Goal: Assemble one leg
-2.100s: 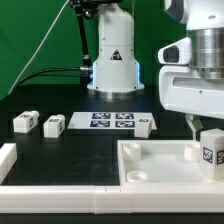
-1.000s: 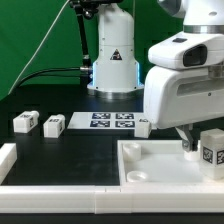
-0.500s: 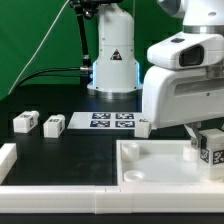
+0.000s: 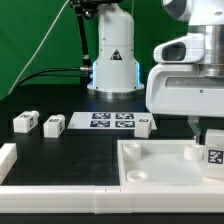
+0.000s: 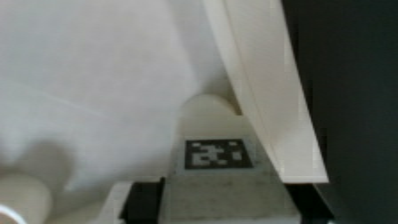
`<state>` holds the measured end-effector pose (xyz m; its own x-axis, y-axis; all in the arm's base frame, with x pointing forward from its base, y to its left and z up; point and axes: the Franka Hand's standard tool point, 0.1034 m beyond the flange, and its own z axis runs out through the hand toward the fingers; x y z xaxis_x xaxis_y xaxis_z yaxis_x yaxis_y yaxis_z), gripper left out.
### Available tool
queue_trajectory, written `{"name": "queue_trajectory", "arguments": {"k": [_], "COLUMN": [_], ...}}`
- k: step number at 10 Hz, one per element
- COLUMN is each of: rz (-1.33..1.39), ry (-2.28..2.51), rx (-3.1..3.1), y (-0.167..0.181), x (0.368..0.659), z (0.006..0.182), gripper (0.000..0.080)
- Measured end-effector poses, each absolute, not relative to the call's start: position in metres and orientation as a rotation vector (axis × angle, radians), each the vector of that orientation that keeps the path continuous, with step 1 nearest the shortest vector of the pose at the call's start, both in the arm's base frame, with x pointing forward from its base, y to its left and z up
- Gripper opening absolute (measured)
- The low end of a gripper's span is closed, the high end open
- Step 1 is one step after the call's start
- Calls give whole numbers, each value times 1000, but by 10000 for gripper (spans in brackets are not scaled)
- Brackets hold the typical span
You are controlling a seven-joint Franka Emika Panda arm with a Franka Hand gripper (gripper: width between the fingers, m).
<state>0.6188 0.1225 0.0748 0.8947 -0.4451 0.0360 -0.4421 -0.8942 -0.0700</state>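
Note:
My gripper [image 4: 209,138] is shut on a leg [image 4: 214,158], a small white block with a black-and-white tag facing the camera. It holds the leg upright at the near right corner of the large white tray-like part [image 4: 150,178], low over it; contact cannot be judged. In the wrist view the leg [image 5: 217,150] sits between my two dark fingers [image 5: 146,202], close beside the tray's raised rim [image 5: 267,90]. Three more legs lie on the black table: two at the exterior view's left [image 4: 25,121] [image 4: 54,125] and one by the marker board [image 4: 144,124].
The marker board [image 4: 110,121] lies at the table's middle back. The arm's white base [image 4: 112,60] stands behind it. A white wall [image 4: 8,156] borders the table's front left. A small round white stub [image 4: 192,152] rises from the tray beside the held leg.
The hand turned over the tray's right corner and turned back. The held leg still sits in about the same place. The loose legs have not moved.

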Motion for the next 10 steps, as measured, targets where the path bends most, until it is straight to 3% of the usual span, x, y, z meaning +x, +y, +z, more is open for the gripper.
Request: {"name": "queue_trajectory", "arguments": {"k": [3,7,9,10], "rz": [-64,-46,-49,-53], "ry": [1185,1478,1408,1350], "rx": [-2823,-2661,-2699,-2730], "y": [123,123,123,123], "x": [620,621,620,620], "z": [75,74,74,74], "gripper": [290,290,576,576]}}
